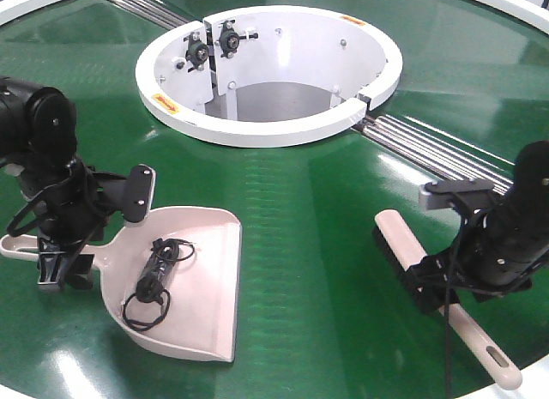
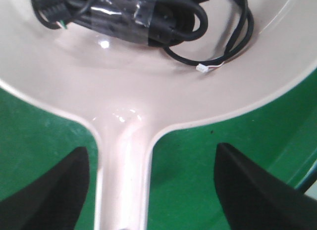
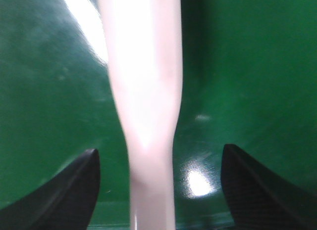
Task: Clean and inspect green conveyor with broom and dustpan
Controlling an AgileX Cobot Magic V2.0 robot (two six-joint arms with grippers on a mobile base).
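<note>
Straddling the handle of the dustpan point(image 2: 121, 180), my left gripper point(image 2: 151, 156) is spread wide: its two black fingers point(image 2: 49, 195) stand on either side of the beige-pink stem with green belt showing in both gaps, so I am clasping nothing. My right gripper point(image 3: 158, 158) is released in the same way, its tips set apart around the narrow neck of the broom point(image 3: 148, 91), which runs straight up between them without touching either one. Just beyond my left wrist the handle widens into the pan, and inside it lies a bundle of black cable point(image 2: 129, 15), wound up and wrapped in clear film, with a small white connector point(image 2: 202, 68) on a thin lead trailing out toward the handle. From the front camera, both tools rest flat on the green conveyor point(image 1: 292, 244). The dustpan is on my left with its handle pointing outward to the left and its flat lip turned toward the middle. The broom is on my right, well apart from the pan, lying diagonally with its black bristles point(image 1: 388, 243) at the far end and its hang hole point(image 1: 497, 359) nearest the belt's edge. Farther off sits the white hub point(image 1: 257, 129), a ring open at its centre, and chrome roller strips point(image 1: 437, 154) run from its right side across the belt.
</note>
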